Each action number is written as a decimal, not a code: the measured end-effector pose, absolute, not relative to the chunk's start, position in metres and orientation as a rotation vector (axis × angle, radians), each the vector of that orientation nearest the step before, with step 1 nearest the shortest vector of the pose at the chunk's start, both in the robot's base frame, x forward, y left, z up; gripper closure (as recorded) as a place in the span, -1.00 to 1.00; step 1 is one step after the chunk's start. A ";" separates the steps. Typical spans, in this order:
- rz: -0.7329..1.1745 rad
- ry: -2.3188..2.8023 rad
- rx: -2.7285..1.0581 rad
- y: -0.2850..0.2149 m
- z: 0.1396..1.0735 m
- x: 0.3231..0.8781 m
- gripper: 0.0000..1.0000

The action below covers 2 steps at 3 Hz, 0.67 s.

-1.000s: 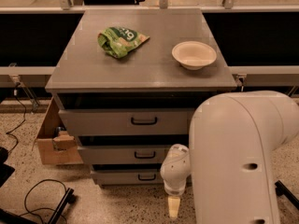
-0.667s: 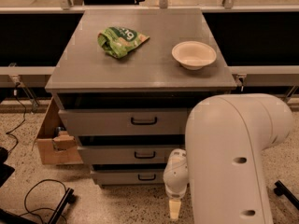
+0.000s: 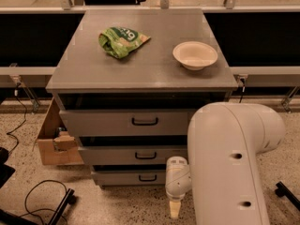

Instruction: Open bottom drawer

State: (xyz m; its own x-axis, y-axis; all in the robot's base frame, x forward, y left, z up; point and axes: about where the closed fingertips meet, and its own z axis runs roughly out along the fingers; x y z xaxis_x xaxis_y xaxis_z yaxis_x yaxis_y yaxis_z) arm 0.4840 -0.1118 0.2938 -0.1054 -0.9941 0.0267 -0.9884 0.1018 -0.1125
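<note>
Hanging low before the cabinet (image 3: pixel 140 71), the gripper (image 3: pixel 174 211) points at the floor, just right of the bottom drawer (image 3: pixel 117 177) and its black handle (image 3: pixel 147 177); whether it is wide or narrow I cannot tell. On top lie a green bag (image 3: pixel 121 41) and a bowl (image 3: pixel 195 55); a cardboard box (image 3: pixel 52 142) stands left.

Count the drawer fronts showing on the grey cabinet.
3, stacked: the top drawer, the middle drawer beneath it, and the bottom drawer lowest. The gripper hangs just right of its handle.
</note>
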 end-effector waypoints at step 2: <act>-0.278 2.231 -2.023 -0.117 0.251 0.516 -1.00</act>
